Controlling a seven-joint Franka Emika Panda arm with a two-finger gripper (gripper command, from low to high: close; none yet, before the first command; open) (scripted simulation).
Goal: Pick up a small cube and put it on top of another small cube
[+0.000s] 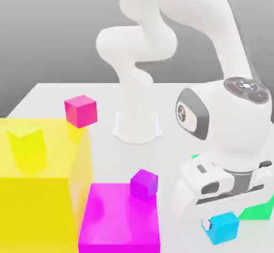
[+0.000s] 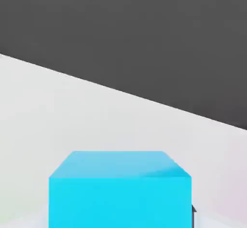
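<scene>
My claw is low on the exterior view's right, closed on the small cyan cube, with one pale fingertip pressed to the cube's side. The cube sits between my fingers, just beneath the white body of my hand. I cannot tell whether its underside touches the pale worktop.

The cube is plain, smooth and matte, with flat faces and crisp, straight edges. In the hand view one bright cyan face is squarely presented, and a paler face slants away from it, with a darker patch of shade near one corner. Being a cube, it has no clear long axis. In the exterior view its wider visible face is toward the viewer, and its upper edge rises slightly toward that view's right.

Behind my hand, partly hidden, is a flat-looking green shape. Toward the exterior view's left are a smooth magenta block and, beyond it, a large yellow block. A small purple cube appears at the magenta block's far corner; a small pink cube and a small yellow cube appear by the yellow block's top.
</scene>
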